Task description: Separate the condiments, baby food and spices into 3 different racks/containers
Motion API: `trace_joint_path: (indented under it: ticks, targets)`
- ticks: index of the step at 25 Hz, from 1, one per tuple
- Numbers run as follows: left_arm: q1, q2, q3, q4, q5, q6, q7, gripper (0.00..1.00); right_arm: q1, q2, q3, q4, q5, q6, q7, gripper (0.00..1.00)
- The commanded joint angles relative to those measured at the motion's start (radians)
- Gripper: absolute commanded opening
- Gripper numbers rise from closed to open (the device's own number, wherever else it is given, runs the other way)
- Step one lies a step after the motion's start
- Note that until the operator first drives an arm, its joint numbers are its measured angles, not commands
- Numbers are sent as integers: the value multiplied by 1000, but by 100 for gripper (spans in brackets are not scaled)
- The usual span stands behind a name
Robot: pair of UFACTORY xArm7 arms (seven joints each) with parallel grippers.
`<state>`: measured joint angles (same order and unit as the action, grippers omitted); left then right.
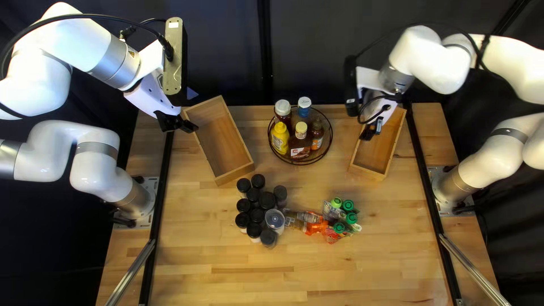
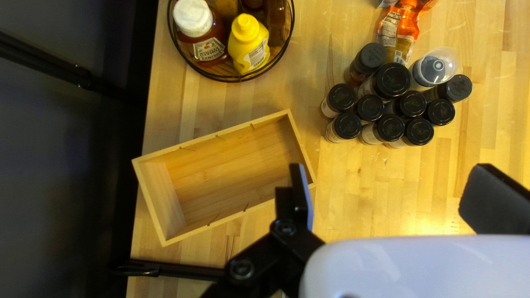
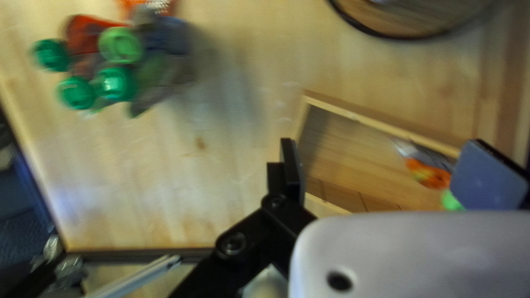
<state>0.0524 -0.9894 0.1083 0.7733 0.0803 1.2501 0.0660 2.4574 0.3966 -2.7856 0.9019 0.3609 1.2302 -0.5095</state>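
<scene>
Over the left wooden box (image 1: 225,139) hangs my left gripper (image 1: 180,123), at the box's far left corner. Its wrist view has the gripper (image 2: 395,187) open and empty, the box (image 2: 221,171) beside one finger. My right gripper (image 1: 371,129) is above the right box (image 1: 368,170). Open in its own view, the gripper (image 3: 383,157) has an orange pouch with a green cap (image 3: 429,174) lying in the box beneath, near one finger. Black-capped spice jars (image 1: 255,204) stand grouped mid-table. Beside them lie baby food pouches (image 1: 317,224). Sauce bottles (image 1: 300,141) fill the round rack (image 1: 293,164).
Black rails (image 1: 160,192) run along both sides of the table (image 1: 226,283). A clear-topped container (image 1: 275,220) stands among the jars. The round rack is between the two boxes, near the table's far edge.
</scene>
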Motion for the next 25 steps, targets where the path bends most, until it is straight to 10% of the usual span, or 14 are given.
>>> trace_joint_path:
  ticks: [1, 25]
  targets:
    - [0, 0, 0, 0, 0, 0, 0, 100, 53, -61, 88, 70, -3, 18, 45, 100]
    - [0, 0, 0, 0, 0, 0, 0, 100, 174, -205, 405, 103, -130, -35, 330, 100]
